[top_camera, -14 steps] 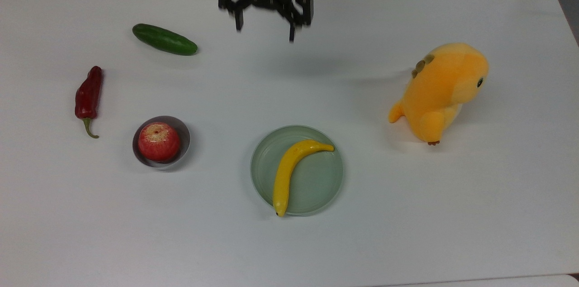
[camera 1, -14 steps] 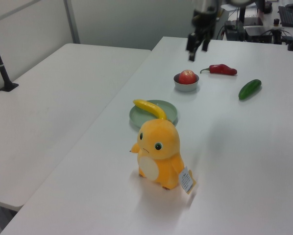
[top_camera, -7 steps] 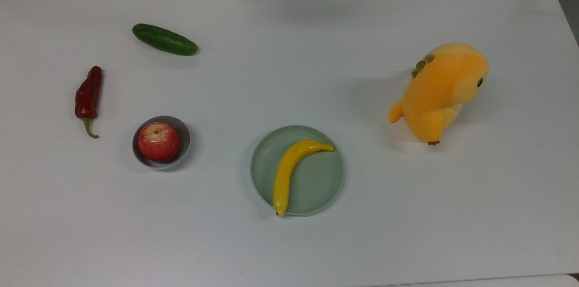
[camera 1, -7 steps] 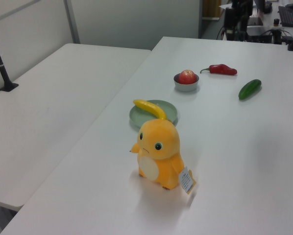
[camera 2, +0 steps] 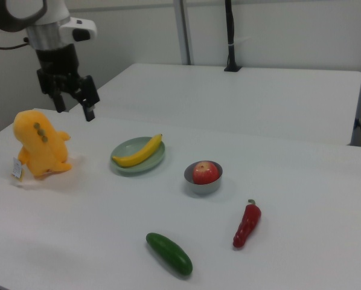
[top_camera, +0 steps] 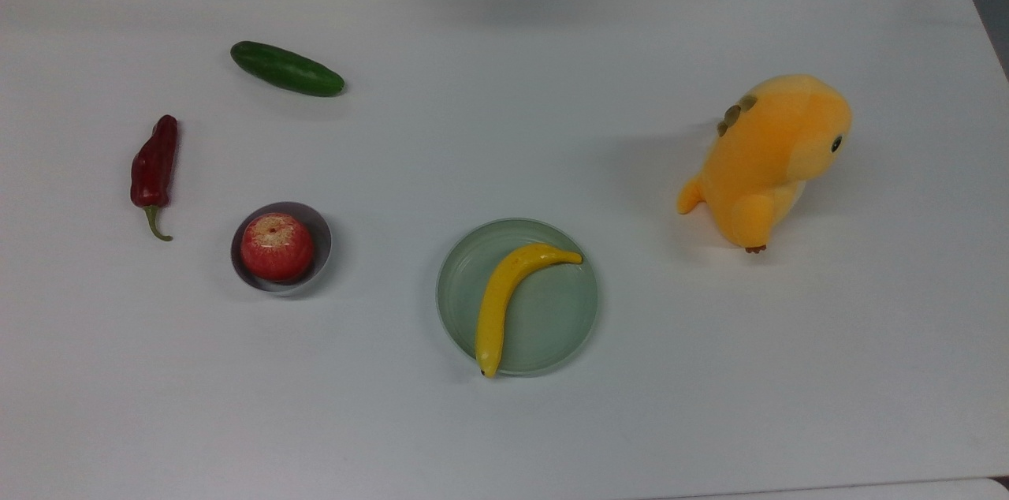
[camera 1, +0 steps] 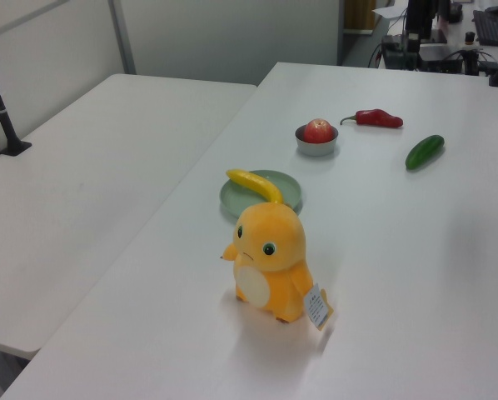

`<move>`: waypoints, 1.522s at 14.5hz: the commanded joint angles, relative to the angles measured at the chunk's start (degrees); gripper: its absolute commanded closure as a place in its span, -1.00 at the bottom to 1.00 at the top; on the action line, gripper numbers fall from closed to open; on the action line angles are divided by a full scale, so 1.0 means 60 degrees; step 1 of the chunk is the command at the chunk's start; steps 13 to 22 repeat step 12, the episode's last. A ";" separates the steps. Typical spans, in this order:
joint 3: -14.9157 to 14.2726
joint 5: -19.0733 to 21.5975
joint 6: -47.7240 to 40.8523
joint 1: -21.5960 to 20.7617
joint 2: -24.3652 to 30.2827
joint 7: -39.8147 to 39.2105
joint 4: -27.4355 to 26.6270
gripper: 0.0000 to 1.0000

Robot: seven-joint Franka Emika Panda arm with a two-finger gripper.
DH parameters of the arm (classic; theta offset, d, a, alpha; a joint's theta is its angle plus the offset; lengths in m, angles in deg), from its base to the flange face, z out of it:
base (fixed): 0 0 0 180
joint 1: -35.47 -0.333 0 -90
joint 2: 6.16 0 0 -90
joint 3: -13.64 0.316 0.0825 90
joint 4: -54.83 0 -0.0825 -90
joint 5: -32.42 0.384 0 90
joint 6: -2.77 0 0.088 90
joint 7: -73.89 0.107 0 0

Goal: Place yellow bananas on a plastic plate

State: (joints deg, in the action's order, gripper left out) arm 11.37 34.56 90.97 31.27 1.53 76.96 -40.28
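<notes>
**Arm backed off, banana sitting on the plate**

Since a second earlier the gripper had pulled away from above the far side of the table, where the top view had it near the cucumber. In the right view it hung high up, out by the table's far edge and well away from the plush toy, fingers apart and holding nothing. Nothing on the table had budged in that time.

So my read was that the job was basically done. The yellow banana lay on the plastic plate, well below the fingers and off toward the right view's right of them. Its dark tip poked just over the rim at one side, and the bent stem reached the rim at the other.

Materials-wise, the banana looked smooth and a bit glossy, slim and curved, about as long as the plate was wide. The plate was round, shallow, pale green, with a low raised rim. Away from the plate sat a red apple in a small grey bowl, a wrinkly red pepper, and that dark green cucumber. The plush was fuzzy, rounded and orange-yellow, standing on the matte white table.
</notes>
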 commanded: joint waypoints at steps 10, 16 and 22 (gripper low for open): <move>-0.0384 -0.0063 0.1590 -0.0547 -0.0931 -0.0350 0.0456 -1.00; -0.0384 -0.0049 0.1561 -0.0547 -0.0916 -0.0336 0.0441 -1.00; -0.0384 -0.0049 0.1561 -0.0547 -0.0916 -0.0336 0.0441 -1.00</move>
